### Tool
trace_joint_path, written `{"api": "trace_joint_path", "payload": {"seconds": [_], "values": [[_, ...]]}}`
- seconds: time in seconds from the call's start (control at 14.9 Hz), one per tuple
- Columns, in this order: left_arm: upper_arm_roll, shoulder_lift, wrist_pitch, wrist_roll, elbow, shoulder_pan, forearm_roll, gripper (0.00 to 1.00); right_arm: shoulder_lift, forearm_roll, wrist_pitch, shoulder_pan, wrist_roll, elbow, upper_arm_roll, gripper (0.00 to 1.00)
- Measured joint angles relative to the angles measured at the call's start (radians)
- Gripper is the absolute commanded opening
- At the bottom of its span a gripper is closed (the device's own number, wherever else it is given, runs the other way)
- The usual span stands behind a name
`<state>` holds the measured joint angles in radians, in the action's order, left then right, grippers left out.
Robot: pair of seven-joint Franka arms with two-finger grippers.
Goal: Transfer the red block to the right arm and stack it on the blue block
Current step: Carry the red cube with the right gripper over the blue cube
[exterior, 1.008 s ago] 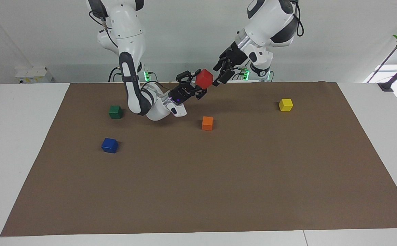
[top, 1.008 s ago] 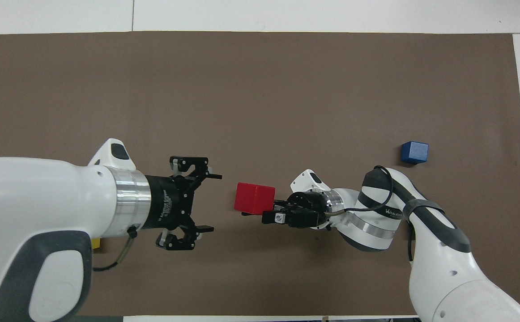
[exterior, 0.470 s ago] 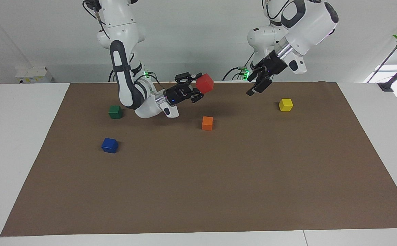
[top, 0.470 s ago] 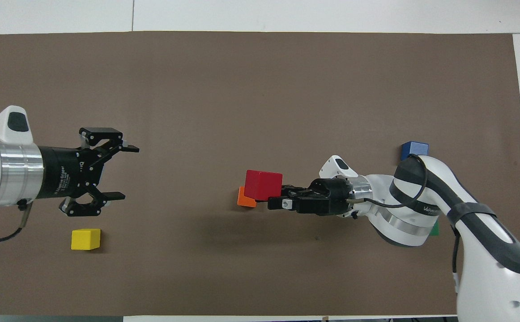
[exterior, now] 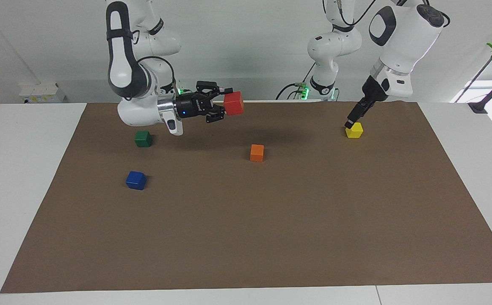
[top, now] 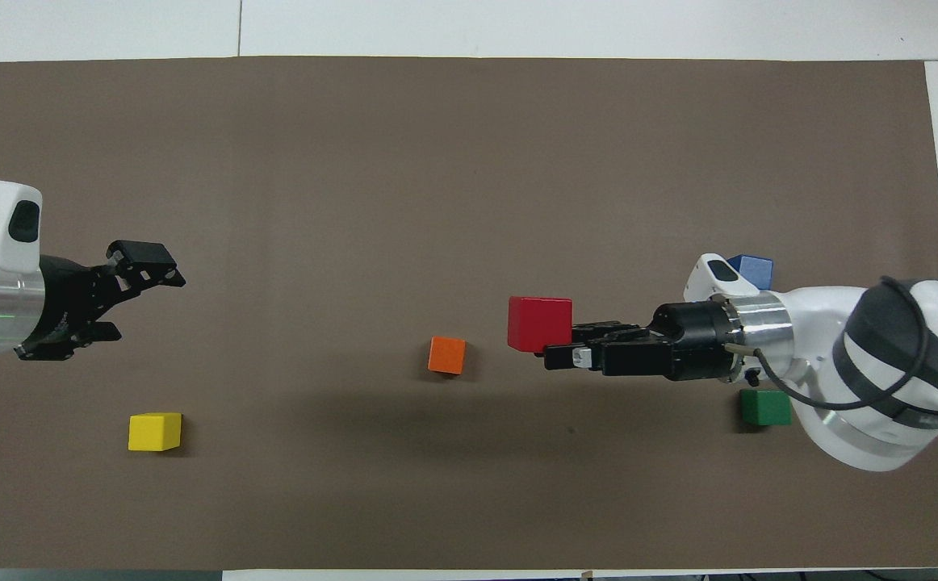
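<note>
The red block (exterior: pixel 233 103) (top: pixel 540 324) is up in the air, with my right gripper (exterior: pixel 224 106) (top: pixel 556 345) shut on it. The gripper lies level, a small blue light on its base, over the mat between the orange block and the green block. The blue block (exterior: pixel 136 180) (top: pixel 753 271) rests on the mat toward the right arm's end, partly covered by the right wrist in the overhead view. My left gripper (exterior: pixel 350 123) (top: pixel 144 305) hangs open and holds nothing, high above the mat.
An orange block (exterior: pixel 257 152) (top: pixel 446 355) sits mid-mat. A green block (exterior: pixel 143 138) (top: pixel 766 407) lies nearer to the robots than the blue block. The brown mat (exterior: pixel 271 237) covers most of the white table.
My right gripper has carried the red block away from the meeting point toward its own end and turned level. The left arm has drawn back toward its own end.
</note>
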<state>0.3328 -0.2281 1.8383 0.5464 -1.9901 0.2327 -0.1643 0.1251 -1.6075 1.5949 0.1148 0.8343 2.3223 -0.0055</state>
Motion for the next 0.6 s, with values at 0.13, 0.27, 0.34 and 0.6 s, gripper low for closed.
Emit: {"api": "trace_joint_path", "payload": {"seconds": [0.13,0.27,0.34,0.6], "values": [[0.0,0.035,-0.074,-0.135,0.082,0.0,0.073,1.0,0.05,0.208,0.001,-0.061,-0.11,-0.049,-0.004,0.0],[0.001,0.061,-0.113,-0.259,0.132,-0.001,0.127,1.0,0.086,0.449,0.002,-0.121,-0.227,-0.137,-0.006,0.0],[0.002,0.073,-0.123,-0.292,0.145,-0.002,0.151,1.0,0.098,0.543,0.001,-0.139,-0.271,-0.18,-0.007,0.0],[0.007,0.222,-0.272,-0.355,0.348,-0.017,0.234,1.0,0.104,0.807,0.005,-0.171,-0.376,-0.272,-0.007,0.0]]}}
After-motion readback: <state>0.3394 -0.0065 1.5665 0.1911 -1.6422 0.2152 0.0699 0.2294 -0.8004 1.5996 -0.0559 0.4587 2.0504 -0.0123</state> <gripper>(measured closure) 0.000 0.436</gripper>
